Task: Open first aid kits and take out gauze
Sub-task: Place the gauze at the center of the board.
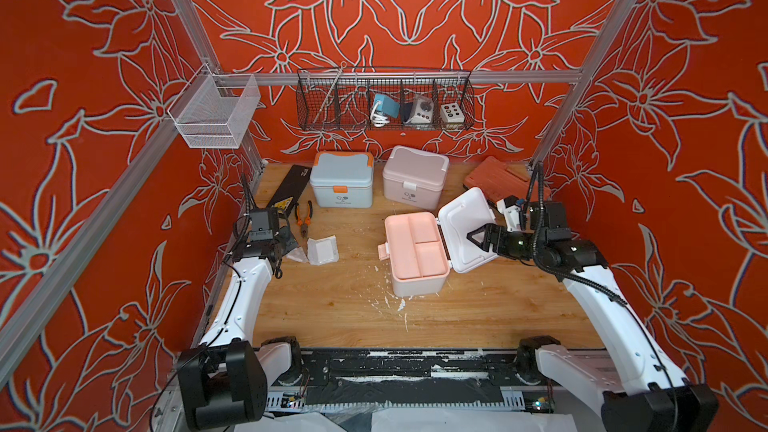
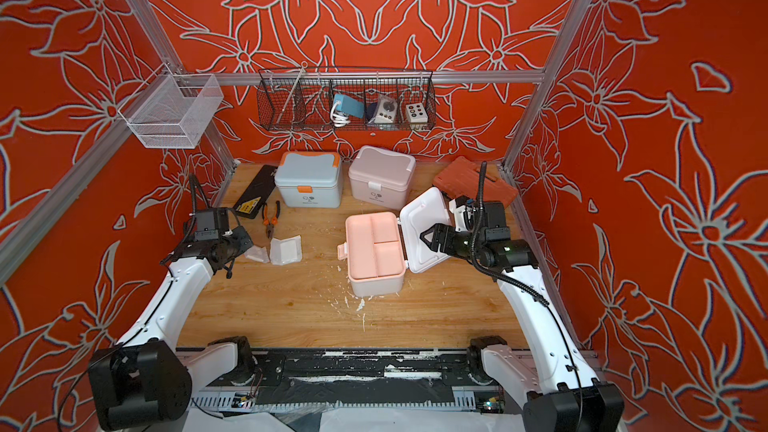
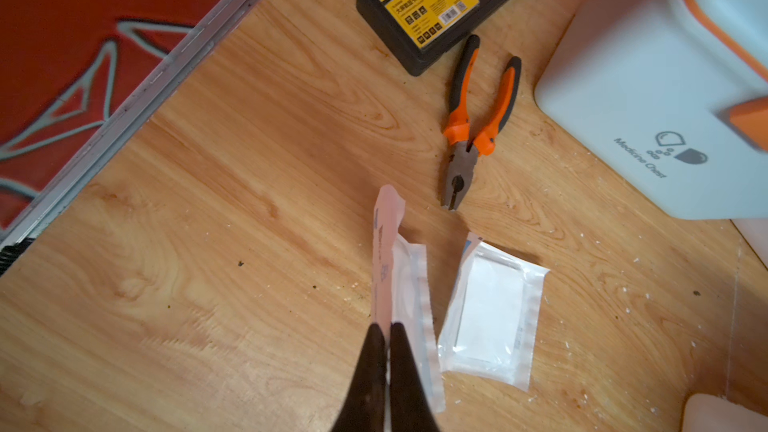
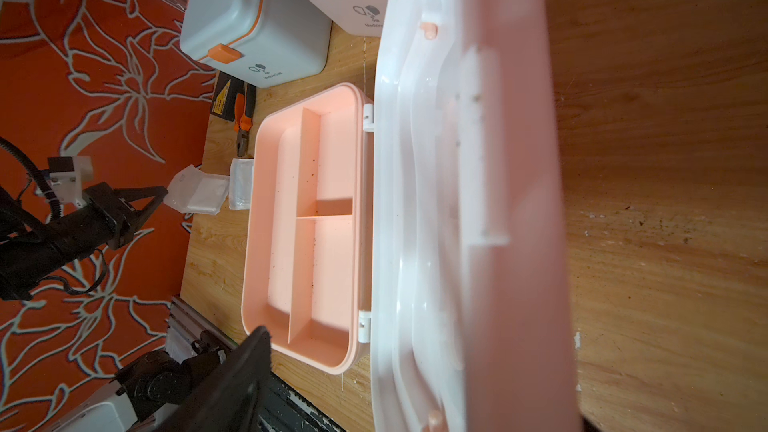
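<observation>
My left gripper (image 3: 384, 328) is pressed together on the edge of a gauze packet (image 3: 399, 268), low over the surface (image 3: 208, 243) at the left, just beside a second packet (image 3: 494, 309). I should lay it flat before letting go, clear of the pliers (image 3: 465, 151). My right gripper (image 1: 478, 238), spread, sits at the raised lid (image 1: 465, 209) of the open kit (image 1: 419, 284); its tray looks empty, so the shut grey kit (image 1: 341, 179) and pink kit (image 1: 415, 178) at the far side come next

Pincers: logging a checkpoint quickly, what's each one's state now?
Left pincer: shut on a gauze packet.
Right pincer: open, by the raised white lid.
</observation>
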You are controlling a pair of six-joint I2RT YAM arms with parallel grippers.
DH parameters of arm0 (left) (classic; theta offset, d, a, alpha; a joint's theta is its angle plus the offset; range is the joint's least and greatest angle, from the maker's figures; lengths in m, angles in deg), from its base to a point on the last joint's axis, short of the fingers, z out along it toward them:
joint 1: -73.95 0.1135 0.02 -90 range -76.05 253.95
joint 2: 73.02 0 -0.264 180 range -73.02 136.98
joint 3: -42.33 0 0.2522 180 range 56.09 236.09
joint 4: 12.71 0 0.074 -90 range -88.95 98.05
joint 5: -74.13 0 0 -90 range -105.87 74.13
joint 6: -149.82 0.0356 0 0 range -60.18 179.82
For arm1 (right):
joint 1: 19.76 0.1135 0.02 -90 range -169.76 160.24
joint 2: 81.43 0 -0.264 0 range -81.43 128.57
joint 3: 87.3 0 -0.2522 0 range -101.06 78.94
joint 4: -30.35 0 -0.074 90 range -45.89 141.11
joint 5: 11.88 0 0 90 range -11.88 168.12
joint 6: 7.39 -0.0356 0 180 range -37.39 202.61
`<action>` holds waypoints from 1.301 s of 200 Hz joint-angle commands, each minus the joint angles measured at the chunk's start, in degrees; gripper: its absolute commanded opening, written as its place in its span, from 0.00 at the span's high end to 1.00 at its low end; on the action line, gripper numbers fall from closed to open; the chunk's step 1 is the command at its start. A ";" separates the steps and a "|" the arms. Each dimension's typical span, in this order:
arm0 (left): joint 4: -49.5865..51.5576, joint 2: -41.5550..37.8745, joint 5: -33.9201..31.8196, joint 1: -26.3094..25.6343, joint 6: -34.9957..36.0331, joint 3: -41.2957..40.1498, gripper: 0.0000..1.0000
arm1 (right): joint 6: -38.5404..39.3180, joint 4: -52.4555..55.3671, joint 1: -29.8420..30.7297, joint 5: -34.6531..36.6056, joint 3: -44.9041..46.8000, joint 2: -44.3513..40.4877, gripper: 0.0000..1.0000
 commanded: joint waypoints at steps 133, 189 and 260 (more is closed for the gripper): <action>-4.62 5.47 3.74 4.26 2.27 -0.85 1.00 | -0.55 -1.10 -0.27 -1.68 0.22 0.25 0.21; -3.87 7.64 2.84 5.48 2.19 0.62 1.00 | -0.37 -0.54 -0.23 -1.64 0.09 -0.01 0.21; -4.65 11.18 1.62 6.84 2.38 2.76 0.97 | 0.00 -0.17 -0.28 -0.98 0.49 -0.54 0.21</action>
